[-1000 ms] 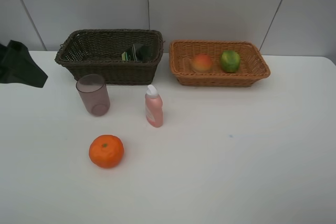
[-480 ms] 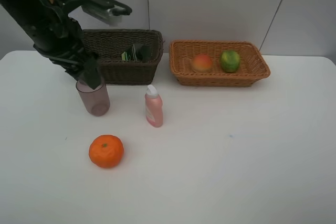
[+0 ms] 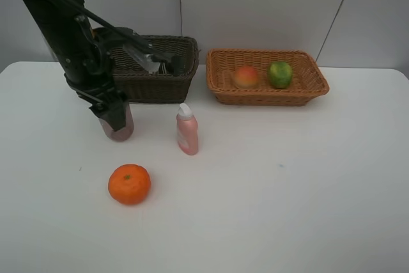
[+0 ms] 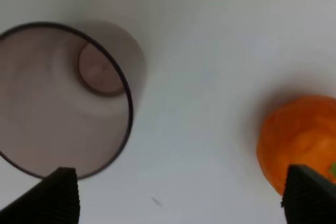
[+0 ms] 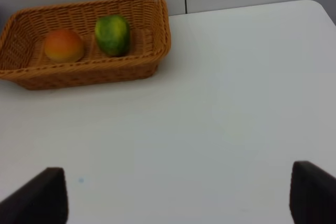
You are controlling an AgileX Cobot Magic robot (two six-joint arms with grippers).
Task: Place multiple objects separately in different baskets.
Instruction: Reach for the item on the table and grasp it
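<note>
On the white table (image 3: 287,190), just before the dark basket (image 3: 156,86), the cup (image 4: 63,98) stands upright, mouth up, and my left claw (image 4: 181,196) hangs over it spread wide and empty, the cup off-centre by one finger (image 4: 58,198), not between both, so a sideways shift seems needed

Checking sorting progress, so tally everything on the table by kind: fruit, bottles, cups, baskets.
Fruit: 3 (tangerine, peach, lime)
Bottles: 1 in view (pink bottle)
Cups: 1 (mauve cup)
Baskets: 2 (dark brown basket, tan basket)
Total: 7
The arm hides part of the dark brown basket's inside.
</note>
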